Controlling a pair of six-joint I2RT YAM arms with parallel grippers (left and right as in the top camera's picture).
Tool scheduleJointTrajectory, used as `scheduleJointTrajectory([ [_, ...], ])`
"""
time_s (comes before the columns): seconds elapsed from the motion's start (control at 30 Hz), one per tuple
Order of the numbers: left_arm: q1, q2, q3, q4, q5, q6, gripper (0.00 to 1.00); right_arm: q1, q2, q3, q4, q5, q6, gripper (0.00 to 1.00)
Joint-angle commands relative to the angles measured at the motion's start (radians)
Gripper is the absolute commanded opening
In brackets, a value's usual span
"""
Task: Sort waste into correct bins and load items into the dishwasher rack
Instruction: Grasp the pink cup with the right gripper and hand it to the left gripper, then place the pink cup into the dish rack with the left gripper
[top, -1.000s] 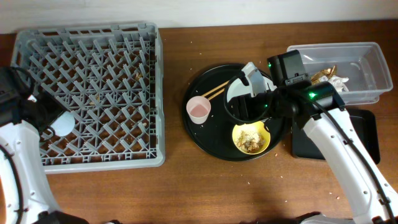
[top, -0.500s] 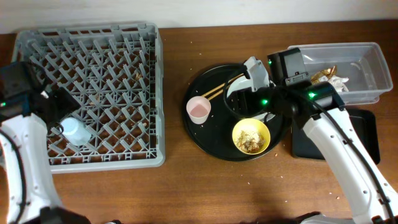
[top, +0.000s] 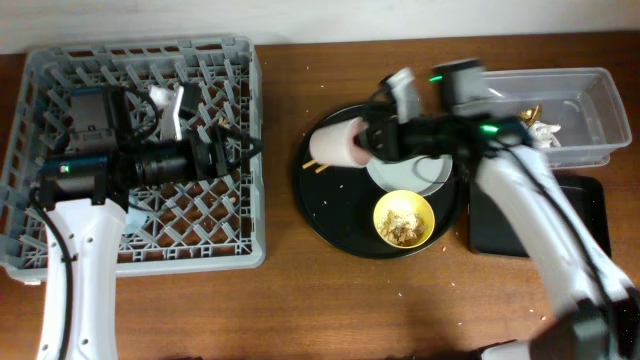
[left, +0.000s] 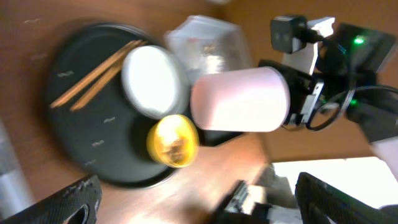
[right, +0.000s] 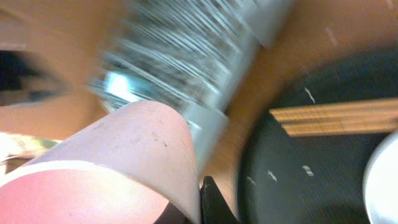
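My right gripper (top: 366, 146) is shut on the wall of the small pink cup (top: 335, 146), which it holds on its side above the left edge of the round black tray (top: 330, 215). The cup (right: 112, 168) fills the lower left of the right wrist view, with one finger (right: 211, 202) pressed to its outside. On the tray lie the pale plate (top: 405, 172), the yellow bowl (top: 403, 218) with food scraps, and the chopsticks (left: 96, 74). My left gripper (top: 232, 148) stands open and empty above the dishwasher rack (top: 60, 255), pointing right. A pale blue shape, apparently the blue cup (top: 135, 212), shows under the left arm.
The clear tub (top: 590, 100) at the back right holds a napkin and a gold wrapper. The shallow black tray (top: 585, 215) lies in front of it. Crumbs dot the wooden table between the rack and the round tray.
My left gripper let go of the blue cup in the rack, opened wide and swung toward the right. My right gripper shut on the pink cup and lifted it, tipped on its side.
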Motion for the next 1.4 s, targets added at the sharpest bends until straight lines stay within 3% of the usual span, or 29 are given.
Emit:
scheduleJointTrajectory([
  [0.0,-0.066,0.006,0.015,0.079,0.343,0.013,0.99,-0.015,-0.075,0.003,0.06,-0.388,-0.048,0.04],
  [0.17,-0.246,0.006,0.015,0.133,0.349,0.009,0.98,0.165,-0.069,0.003,0.232,-0.397,-0.048,0.04],
  [0.23,-0.267,0.006,0.015,0.12,0.349,0.008,0.69,0.174,-0.069,0.003,0.279,-0.344,-0.008,0.04],
  [0.27,-0.266,0.006,0.015,0.106,0.349,0.008,0.68,0.169,-0.069,0.003,0.277,-0.328,-0.008,0.04],
  [0.37,-0.254,0.005,0.015,0.103,0.352,0.008,0.92,0.125,-0.069,0.003,0.278,-0.329,0.024,0.04],
  [0.47,-0.246,0.005,0.015,0.107,0.33,0.009,0.7,0.123,-0.069,0.003,0.275,-0.343,0.025,0.04],
  [0.53,-0.227,0.005,0.015,0.107,0.256,0.008,0.7,0.121,-0.069,0.003,0.274,-0.347,0.026,0.04],
  [0.6,-0.192,0.005,0.015,0.107,0.254,0.007,0.7,0.121,-0.069,0.003,0.271,-0.346,0.025,0.19],
  [0.7,-0.146,0.005,0.015,0.107,0.251,0.006,0.63,0.119,-0.069,0.003,0.27,-0.346,0.033,0.18],
  [0.9,-0.146,0.005,0.015,0.107,0.253,0.006,0.65,0.114,-0.069,0.003,0.278,-0.346,0.04,0.06],
  [0.93,-0.146,0.005,0.015,0.122,0.322,0.006,0.75,0.102,-0.069,0.003,0.273,-0.346,0.04,0.05],
  [1.0,-0.146,0.005,0.016,0.18,0.443,0.006,0.86,0.095,-0.069,0.003,0.254,-0.348,0.041,0.04],
  [1.07,-0.146,0.005,0.015,0.219,0.465,0.005,0.94,0.097,-0.069,0.003,0.217,-0.35,0.04,0.04],
  [1.1,-0.146,0.005,0.015,0.22,0.463,0.006,0.93,0.097,-0.069,0.003,0.217,-0.354,0.04,0.04],
  [1.13,-0.149,0.005,0.015,0.219,0.454,0.006,0.84,0.097,-0.069,0.003,0.218,-0.354,0.04,0.04],
  [1.2,-0.18,0.005,0.015,0.22,0.354,0.006,0.83,0.097,-0.069,0.003,0.222,-0.384,0.04,0.04],
  [1.33,-0.211,0.005,0.015,0.249,0.34,0.005,0.83,0.108,-0.069,0.003,0.222,-0.418,0.04,0.04],
  [1.37,-0.211,0.005,0.015,0.25,0.338,0.006,0.77,0.113,-0.069,0.003,0.222,-0.418,0.04,0.04],
])
